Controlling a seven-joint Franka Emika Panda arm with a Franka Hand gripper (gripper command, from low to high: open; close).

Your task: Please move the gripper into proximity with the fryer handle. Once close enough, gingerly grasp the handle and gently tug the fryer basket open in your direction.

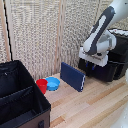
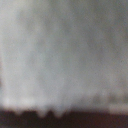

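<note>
In the exterior view the black boxy fryer (image 1: 116, 55) stands at the right, against the slatted wall. Its glossy fryer basket (image 1: 109, 73) forms the lower front. My gripper (image 1: 92, 66), on the bulky white arm (image 1: 100, 35), hangs right in front of the fryer's face, on the side toward the exterior view's left. The fryer handle is hidden behind the gripper block. The fingers are too dark against the fryer to tell how the jaws stand. The wrist view is a blurred grey surface with a dark band along one edge.
A flat dark-blue slab (image 1: 73, 76) stands on edge just beside the gripper, toward the exterior view's left. Further that way sit a blue bowl (image 1: 53, 83) and a red cup (image 1: 42, 86). A large black fabric case (image 1: 20, 97) fills the near left of the wooden table (image 1: 95, 107).
</note>
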